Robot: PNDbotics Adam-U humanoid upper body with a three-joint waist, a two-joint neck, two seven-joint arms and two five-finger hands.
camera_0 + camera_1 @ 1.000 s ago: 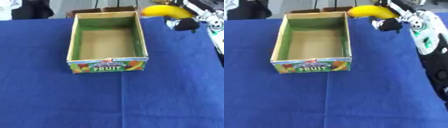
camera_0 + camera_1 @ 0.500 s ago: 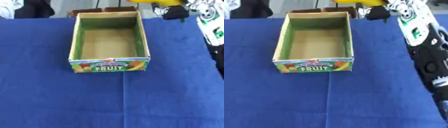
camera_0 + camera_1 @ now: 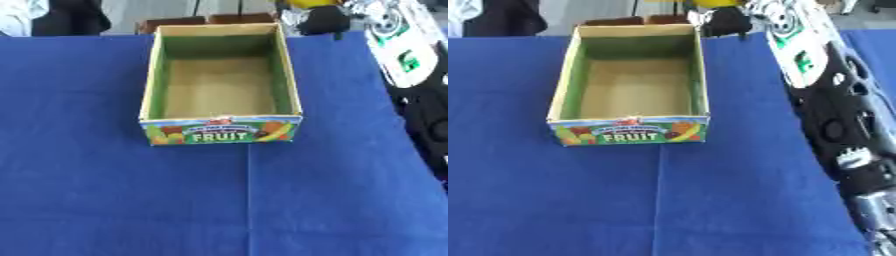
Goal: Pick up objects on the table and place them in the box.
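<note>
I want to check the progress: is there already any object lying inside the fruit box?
No, the fruit box shows only its bare brown floor, and the yellow object is at the right hand beyond its far edge.

The right arm (image 3: 824, 100) was stretched up along the right side of both views, black along its lower part and white with green markings toward the wrist. The right hand (image 3: 322, 20) was held at the top edge, its dark fingers curled around a yellow object (image 3: 308, 3) that was largely cut off by the frame. The left arm was not seen.
</note>
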